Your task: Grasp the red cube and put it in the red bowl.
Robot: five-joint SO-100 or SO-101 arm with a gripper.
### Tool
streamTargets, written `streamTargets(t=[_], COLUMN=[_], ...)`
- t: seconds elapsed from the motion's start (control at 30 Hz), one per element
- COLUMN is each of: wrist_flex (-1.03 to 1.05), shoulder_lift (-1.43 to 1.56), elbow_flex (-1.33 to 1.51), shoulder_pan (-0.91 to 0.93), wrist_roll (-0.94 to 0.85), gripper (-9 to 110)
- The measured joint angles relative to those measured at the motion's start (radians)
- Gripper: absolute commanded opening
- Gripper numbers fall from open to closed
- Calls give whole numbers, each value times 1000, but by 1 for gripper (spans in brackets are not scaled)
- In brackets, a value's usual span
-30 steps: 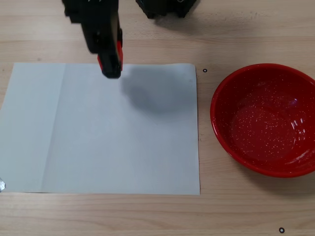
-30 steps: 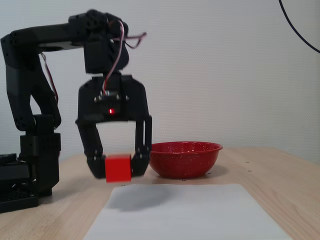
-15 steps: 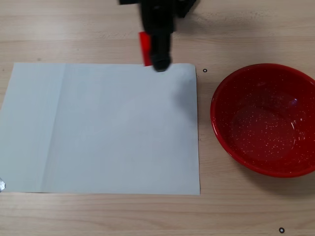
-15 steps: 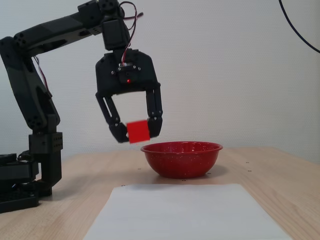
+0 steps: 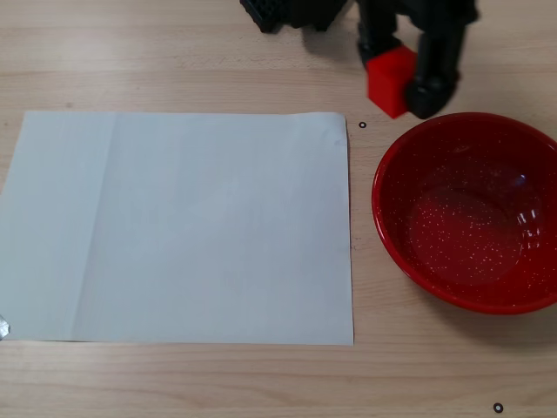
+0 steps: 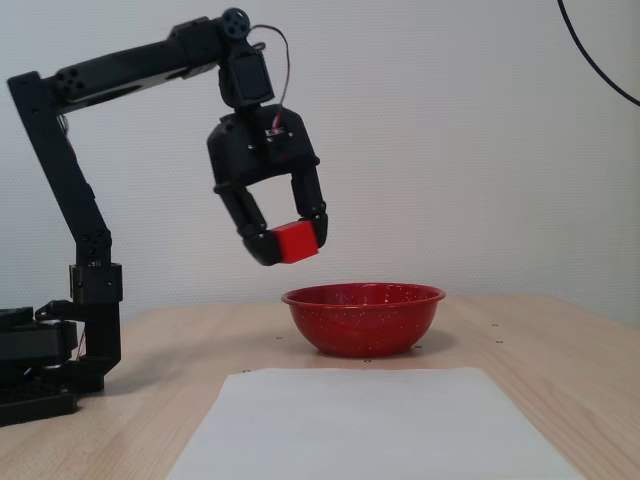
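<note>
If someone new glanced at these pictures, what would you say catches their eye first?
Probably the red cube, shut between the black gripper fingers and hanging in the air above the table. Next, the glossy red bowl at the right of the top-down fixed view, empty inside, and the white paper sheet lying to its left.

I am holding the red cube (image 6: 297, 241) clamped in the end effector (image 6: 291, 243), hanging in the air above the left rim of the red bowl (image 6: 363, 317), which is sitting on the counter (image 6: 560, 370) behind a white sheet (image 6: 365, 425).
</note>
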Motion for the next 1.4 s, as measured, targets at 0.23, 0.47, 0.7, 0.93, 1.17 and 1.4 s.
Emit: streamTargets(t=[0.23, 0.47, 0.7, 0.93, 1.17, 1.4], wrist_flex=[-201, -414, -621, -684, -690, -647], shoulder_lift=[-72, -132, -170, -250, -252, -252], elbow_flex=[-9, 18, 161, 189, 201, 201], shoulder_pan=[74, 120, 132, 127, 124, 95], wrist_roll=[2, 66, 146, 150, 147, 114], gripper=[0, 1, 0, 0, 28, 29])
